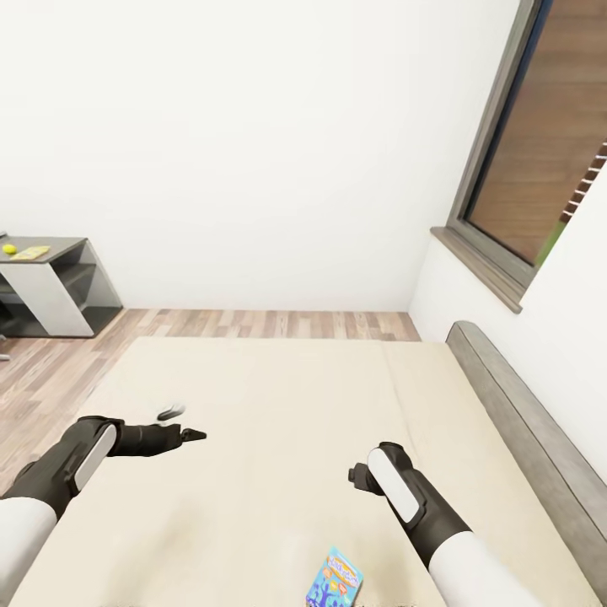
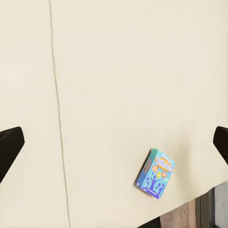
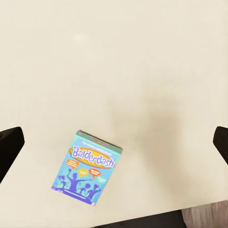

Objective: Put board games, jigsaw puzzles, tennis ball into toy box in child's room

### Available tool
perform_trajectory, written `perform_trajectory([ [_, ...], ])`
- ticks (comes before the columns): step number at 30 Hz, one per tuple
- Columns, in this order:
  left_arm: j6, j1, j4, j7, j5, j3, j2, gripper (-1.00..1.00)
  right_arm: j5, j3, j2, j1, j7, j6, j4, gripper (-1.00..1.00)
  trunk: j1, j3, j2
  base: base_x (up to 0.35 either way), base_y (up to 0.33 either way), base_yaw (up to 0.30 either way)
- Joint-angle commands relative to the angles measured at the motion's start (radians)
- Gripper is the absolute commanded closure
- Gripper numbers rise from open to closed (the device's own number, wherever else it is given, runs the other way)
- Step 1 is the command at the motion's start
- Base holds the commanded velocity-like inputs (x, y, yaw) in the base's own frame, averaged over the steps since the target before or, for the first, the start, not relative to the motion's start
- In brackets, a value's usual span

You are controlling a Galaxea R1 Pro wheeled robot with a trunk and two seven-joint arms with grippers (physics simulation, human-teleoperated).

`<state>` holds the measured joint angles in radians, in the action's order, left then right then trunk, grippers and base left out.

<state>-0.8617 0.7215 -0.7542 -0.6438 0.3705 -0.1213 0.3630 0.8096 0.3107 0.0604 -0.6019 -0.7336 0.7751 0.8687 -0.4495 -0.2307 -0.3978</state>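
A small blue board game marked "Balderdash" lies flat on the beige bed, close to its near edge. My right gripper hangs open above the mattress, and the box sits a little off to one side below it. My left gripper is open too, held over the left half of the bed with nothing between its fingers; the same box lies well away from it. Far off at the left, a tennis ball rests on the dark grey table beside a flat yellow box.
A grey headboard runs along the bed's right side under a tall window. Wood-plank floor separates the bed from the white wall and from the table with its shelves.
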Motion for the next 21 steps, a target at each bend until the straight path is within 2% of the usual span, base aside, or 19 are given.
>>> perform_trajectory([
  [1,-0.005,0.001,-0.001,0.0,0.003,-0.003,-0.001,-1.0,0.01,0.002,0.0,-0.001,-0.01,0.001,0.001,-1.0,-0.001,-0.004,-0.002,0.0,0.0,0.0],
  [9,-0.007,0.001,-0.001,0.008,-0.003,-0.006,-0.041,-1.0,0.011,0.002,0.0,-0.001,-0.01,0.001,0.001,-1.0,-0.001,-0.017,-0.002,0.0,0.0,0.0],
  [21,-0.004,0.001,-0.001,0.001,-0.003,-0.004,-0.046,-1.0,0.015,0.002,0.001,-0.001,-0.01,0.004,0.001,-1.0,-0.001,-0.037,-0.002,0.0,0.0,0.0],
])
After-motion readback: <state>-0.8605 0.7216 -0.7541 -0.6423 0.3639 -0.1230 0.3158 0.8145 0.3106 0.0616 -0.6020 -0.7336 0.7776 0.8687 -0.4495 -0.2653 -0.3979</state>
